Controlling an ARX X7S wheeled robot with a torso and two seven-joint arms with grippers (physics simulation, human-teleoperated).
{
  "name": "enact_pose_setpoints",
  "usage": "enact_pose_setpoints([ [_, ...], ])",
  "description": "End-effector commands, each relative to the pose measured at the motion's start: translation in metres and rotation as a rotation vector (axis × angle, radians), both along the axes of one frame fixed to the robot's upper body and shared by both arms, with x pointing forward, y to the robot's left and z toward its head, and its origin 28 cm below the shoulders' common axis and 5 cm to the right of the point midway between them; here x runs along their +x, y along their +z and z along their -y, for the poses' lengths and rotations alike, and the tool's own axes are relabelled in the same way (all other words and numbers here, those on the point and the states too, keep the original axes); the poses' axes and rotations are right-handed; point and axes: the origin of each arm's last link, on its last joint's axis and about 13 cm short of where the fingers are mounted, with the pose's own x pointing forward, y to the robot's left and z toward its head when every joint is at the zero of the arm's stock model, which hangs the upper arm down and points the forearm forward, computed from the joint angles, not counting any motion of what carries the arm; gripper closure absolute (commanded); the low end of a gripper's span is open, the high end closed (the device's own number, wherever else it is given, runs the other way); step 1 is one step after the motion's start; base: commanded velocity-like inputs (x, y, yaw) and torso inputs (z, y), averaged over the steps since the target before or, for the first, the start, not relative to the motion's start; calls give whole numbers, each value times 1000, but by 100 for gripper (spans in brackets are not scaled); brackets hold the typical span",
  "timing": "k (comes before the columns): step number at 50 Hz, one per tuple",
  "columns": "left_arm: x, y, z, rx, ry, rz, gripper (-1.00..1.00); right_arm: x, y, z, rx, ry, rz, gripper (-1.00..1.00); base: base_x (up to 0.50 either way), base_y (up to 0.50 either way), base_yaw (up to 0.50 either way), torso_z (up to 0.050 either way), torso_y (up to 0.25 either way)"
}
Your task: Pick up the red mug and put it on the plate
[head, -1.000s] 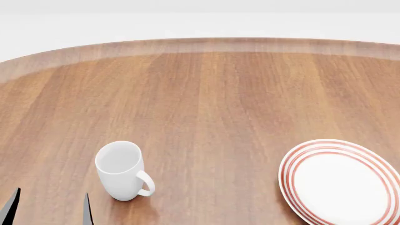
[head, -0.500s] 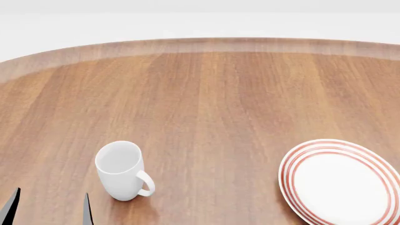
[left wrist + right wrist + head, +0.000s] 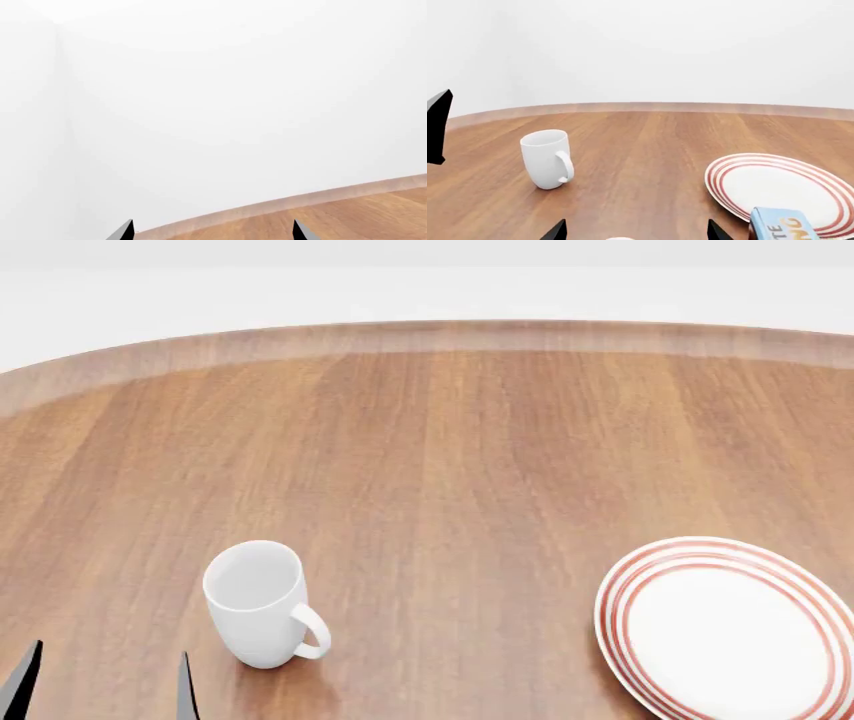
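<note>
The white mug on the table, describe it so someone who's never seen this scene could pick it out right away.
Start from the round wooden table. On its near right lies a wide plate with red rings; across from it, on the near left, the white mug stands upright. It is plain white all over, tall and narrow with a handle, unlike the flat, ringed plate.

Left gripper (image 3: 104,688) low beside the white mug (image 3: 262,604), dark fingertips spread apart, nothing between them, right gripper (image 3: 635,231) fingertips likewise parted, facing that mug, empty
</note>
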Motion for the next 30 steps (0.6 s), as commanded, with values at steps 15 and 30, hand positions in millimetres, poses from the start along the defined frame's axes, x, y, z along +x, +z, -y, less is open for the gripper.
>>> enact_pose_setpoints([
  [15,0,0,0,1,2,1,-100,-4,-24,-1,24,9,-80,-100,0,0,0,0,0],
  [30,0,0,0,3,3,4,-100,-3,-30,0,29,19,-90,-100,0,0,0,0,0],
])
